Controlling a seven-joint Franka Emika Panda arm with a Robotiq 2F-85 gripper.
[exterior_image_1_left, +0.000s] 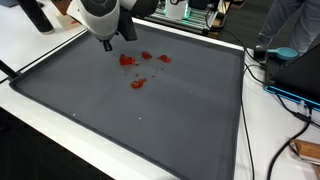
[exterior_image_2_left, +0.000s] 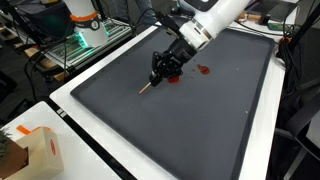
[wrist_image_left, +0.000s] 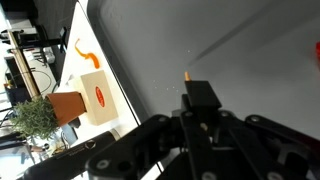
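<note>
My gripper (exterior_image_2_left: 165, 66) hangs low over a dark grey mat (exterior_image_2_left: 200, 130), shut on a thin stick (exterior_image_2_left: 148, 86) that slants down to a pale tip near the mat. In the wrist view the black fingers (wrist_image_left: 198, 95) are pressed together, and a small orange tip (wrist_image_left: 187, 76) pokes out beyond them. Several red smears (exterior_image_1_left: 140, 62) mark the mat just beside the gripper (exterior_image_1_left: 106, 42). In an exterior view the red smears (exterior_image_2_left: 201, 70) lie right behind the gripper. Whether the stick's tip touches the mat is unclear.
The mat lies on a white table (exterior_image_2_left: 70, 95). A cardboard box (exterior_image_2_left: 36, 150) stands near the table corner, and the box (wrist_image_left: 88, 98) shows beside a potted plant (wrist_image_left: 34, 118). Cables and a blue device (exterior_image_1_left: 290, 70) lie past the mat's edge.
</note>
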